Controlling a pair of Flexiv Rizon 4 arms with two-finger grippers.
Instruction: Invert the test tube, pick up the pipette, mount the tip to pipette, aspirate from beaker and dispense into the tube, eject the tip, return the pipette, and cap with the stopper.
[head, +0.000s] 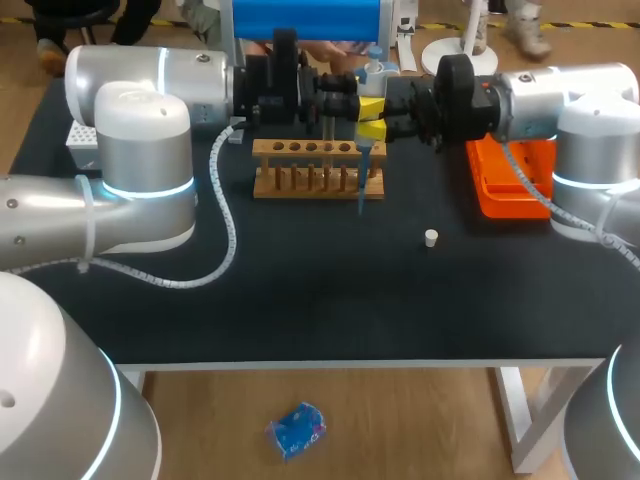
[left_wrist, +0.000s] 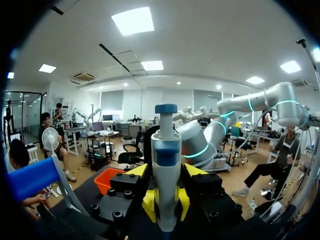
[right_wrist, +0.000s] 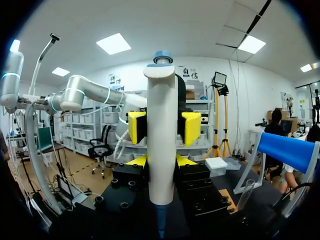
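The white pipette (head: 372, 72) with a blue plunger stands upright above the wooden tube rack (head: 318, 168), its blue tip (head: 362, 185) hanging in front of the rack. My right gripper (right_wrist: 160, 160) is shut on the pipette (right_wrist: 161, 125) body, and its yellow fingers (left_wrist: 148, 204) press both sides. My left gripper (left_wrist: 166, 172) faces it from the other side. It is open, and its fingers (right_wrist: 137, 127) stand clear of the pipette (left_wrist: 166, 165). A small white stopper (head: 431, 238) lies on the black table to the right of the rack. A clear test tube (right_wrist: 245, 192) stands in the rack.
An orange tip box (head: 510, 180) sits under the right arm at the table's right. A blue-topped pipette stand (head: 305, 20) rises at the back. A white box (head: 82, 138) sits at the far left. The left arm's white cable (head: 225, 215) trails over the table.
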